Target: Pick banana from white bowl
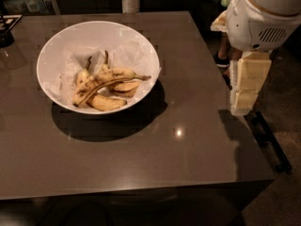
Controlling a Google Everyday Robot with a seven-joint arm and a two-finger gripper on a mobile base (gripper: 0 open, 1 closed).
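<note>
Dim room; dark grey desk (141, 164) filling most of the frame. Item: white bowl (70, 36), upper left, lined with crumpled paper (129, 51) and holding several bananas. Item: banana (106, 84), the longest, brown-speckled with a dark lengthwise streak, lying across the others, thin stem toward frame right. Item: gripper (244, 95), at the right edge of the frame, beside the desk's side, well apart from bowl and fruit; open or closed, cannot tell. Step judged: approach under way. Next move calls for a reach leftward over the rim, then descent onto the banana's middle.
</note>
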